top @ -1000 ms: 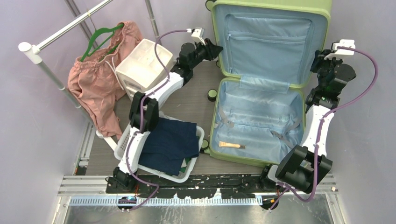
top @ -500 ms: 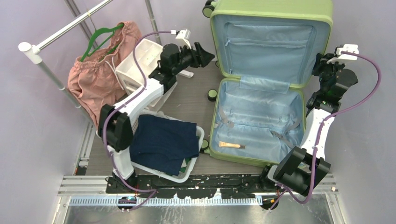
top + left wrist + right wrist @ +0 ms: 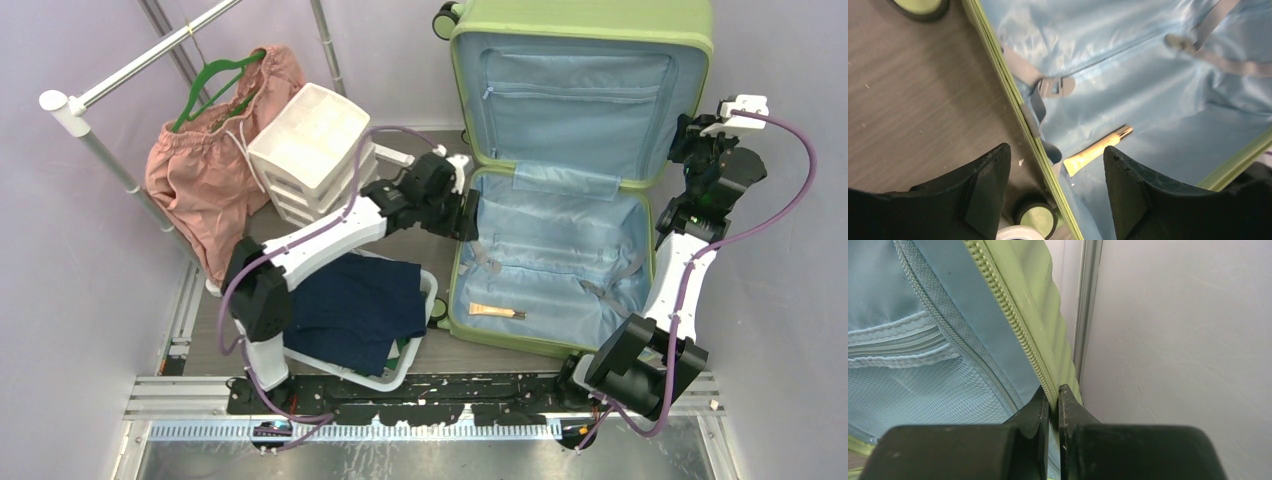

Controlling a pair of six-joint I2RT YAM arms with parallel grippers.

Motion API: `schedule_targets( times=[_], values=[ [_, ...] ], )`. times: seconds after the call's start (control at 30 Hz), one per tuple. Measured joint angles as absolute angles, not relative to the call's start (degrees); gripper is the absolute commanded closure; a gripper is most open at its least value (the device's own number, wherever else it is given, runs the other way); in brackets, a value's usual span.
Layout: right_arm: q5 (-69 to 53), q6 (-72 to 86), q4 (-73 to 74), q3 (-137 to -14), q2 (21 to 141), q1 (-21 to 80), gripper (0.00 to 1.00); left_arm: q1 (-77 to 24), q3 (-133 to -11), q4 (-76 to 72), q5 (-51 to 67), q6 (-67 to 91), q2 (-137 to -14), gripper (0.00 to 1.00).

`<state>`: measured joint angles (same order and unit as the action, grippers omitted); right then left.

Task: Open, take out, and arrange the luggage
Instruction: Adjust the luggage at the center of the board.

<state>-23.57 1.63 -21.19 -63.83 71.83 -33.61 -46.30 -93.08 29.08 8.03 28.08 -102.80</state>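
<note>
You have the green suitcase (image 3: 580, 100) open, and your right gripper (image 3: 1053, 392) is pinching its lid.

The suitcase's bottom half lies flat on the table (image 3: 908, 90), and its lid stands up at the back with the blue lining facing you. Your right gripper is squeezed tight on the zipper edge at the right side of the lid. Your left gripper (image 3: 1057, 150) hangs over the left rim of the bottom half with its fingers spread wide, and it holds nothing. A gold tube (image 3: 1098, 150) lies inside the suitcase near the front left corner. A white basket (image 3: 432, 285) with a dark blue cloth (image 3: 355, 310) in it sits just left of the suitcase. A white drawer unit (image 3: 310, 140) stands further left, near the back.
</note>
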Motion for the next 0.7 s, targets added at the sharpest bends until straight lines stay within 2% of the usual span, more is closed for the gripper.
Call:
schedule_targets(
  times=[0.1,0.23,0.33,0.37,0.47,0.7],
  values=[
    [-23.55,1.61,-21.15,-63.83,71.83,-33.61,0.99,-48.38,-94.83,34.04,6.42,28.27,-106.72,0.39],
    [-23.49,1.58,-21.15,-63.83,71.83,-33.61,0.99,-48.9,-96.18,39.55,5.04,28.4,-110.96,0.65],
    [-23.31,1.61,-21.12,-63.83,71.83,-33.61,0.99,-48.9,-98.15,41.85,5.23,28.49,-113.21,0.89],
    [-23.24,1.61,-21.12,-63.83,71.83,-33.61,0.99,-49.12,-99.39,42.54,5.45,28.12,-113.78,0.93],
    [-23.16,1.61,-21.08,-63.83,71.83,-33.78,0.99,-49.76,-102.8,45.34,4.54,27.81,-115.52,0.98],
    [-21.61,0.93,-21.06,-63.83,71.83,-35.0,0.99,-48.9,-113.86,51.27,4.05,26.35,-122.15,1.0]
  ],
)
